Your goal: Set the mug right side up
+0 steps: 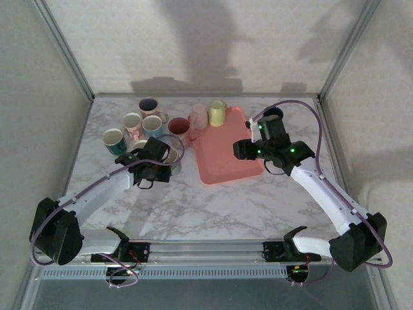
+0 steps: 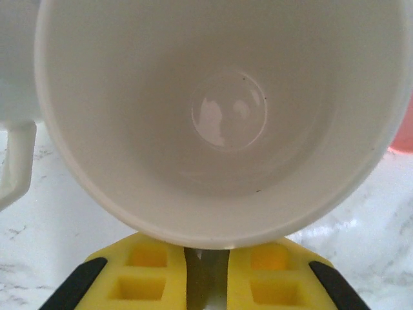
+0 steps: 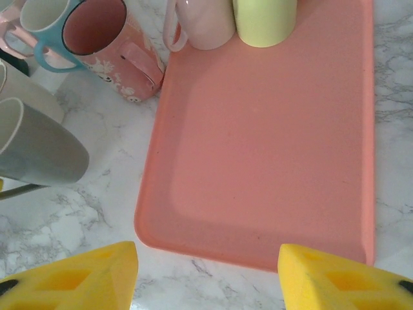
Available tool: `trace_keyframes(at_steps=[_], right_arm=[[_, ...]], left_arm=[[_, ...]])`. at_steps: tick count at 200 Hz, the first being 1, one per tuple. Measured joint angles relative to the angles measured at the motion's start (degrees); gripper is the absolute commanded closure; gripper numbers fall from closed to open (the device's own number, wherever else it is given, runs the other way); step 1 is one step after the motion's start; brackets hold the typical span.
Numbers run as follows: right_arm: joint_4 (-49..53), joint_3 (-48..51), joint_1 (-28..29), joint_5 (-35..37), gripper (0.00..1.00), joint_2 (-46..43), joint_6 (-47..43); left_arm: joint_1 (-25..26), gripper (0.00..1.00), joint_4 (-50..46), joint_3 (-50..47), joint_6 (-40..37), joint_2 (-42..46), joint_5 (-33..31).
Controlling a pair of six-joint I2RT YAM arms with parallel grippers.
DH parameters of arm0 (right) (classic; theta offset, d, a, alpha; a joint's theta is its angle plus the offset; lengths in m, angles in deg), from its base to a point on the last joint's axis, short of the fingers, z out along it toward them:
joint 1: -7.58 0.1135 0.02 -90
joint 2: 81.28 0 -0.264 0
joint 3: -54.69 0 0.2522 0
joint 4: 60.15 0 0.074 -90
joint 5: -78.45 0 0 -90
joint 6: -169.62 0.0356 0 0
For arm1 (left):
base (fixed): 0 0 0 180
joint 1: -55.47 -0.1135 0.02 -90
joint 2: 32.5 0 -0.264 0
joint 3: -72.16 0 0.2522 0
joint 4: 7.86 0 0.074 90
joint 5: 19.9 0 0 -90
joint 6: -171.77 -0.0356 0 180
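Pinching the white ceramic mug (image 2: 226, 123) by its handle, the left hand (image 2: 206, 252) holds it about upright over the marble bench (image 1: 213, 200) beside the pink tray (image 3: 271, 148); the right hand (image 3: 206, 258) hovers spread.

The left arm (image 1: 97, 194) reaches from its base at the near left corner up and inward, its wrist bent low; the left claw (image 2: 206, 258) has its yellow pads (image 2: 148, 278) drawn nearly together, pinching the handle of the mug (image 2: 226, 116); the right arm (image 1: 322, 187) rises from the near right corner and leans inward to the left; the right claw (image 3: 206, 278) hangs with its pads well apart, gripping nothing, angled downward.
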Motion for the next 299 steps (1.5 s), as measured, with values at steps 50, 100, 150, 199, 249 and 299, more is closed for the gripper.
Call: trace_keyframes(at_steps=[50,100,150,199,249,299], right_arm=[[-0.7,0.0,0.0,0.0,0.40,1.8,0.9],[-0.8,0.0,0.0,0.0,0.40,2.6,1.0],[-1.2,0.0,0.0,0.0,0.39,3.1,1.0],[-1.3,0.0,-0.1,0.4,0.38,3.8,0.9],[-3.0,-0.4,-3.5,-1.1,0.37,7.3,0.8],[-4.9,-7.5,-4.8,-1.1,0.32,18.5,0.1]], left_arm=[[0.0,1.00,4.6,0.0,3.1,-5.2,-3.0],[0.0,0.89,7.1,0.0,4.2,-8.2,-5.1],[0.0,0.57,7.9,0.0,5.0,-8.5,-5.7],[0.1,0.47,7.1,0.2,4.9,-4.2,-4.9],[-3.2,0.44,7.6,0.5,4.2,6.1,2.9],[-12.5,0.44,16.9,-2.7,4.3,11.6,16.8]])
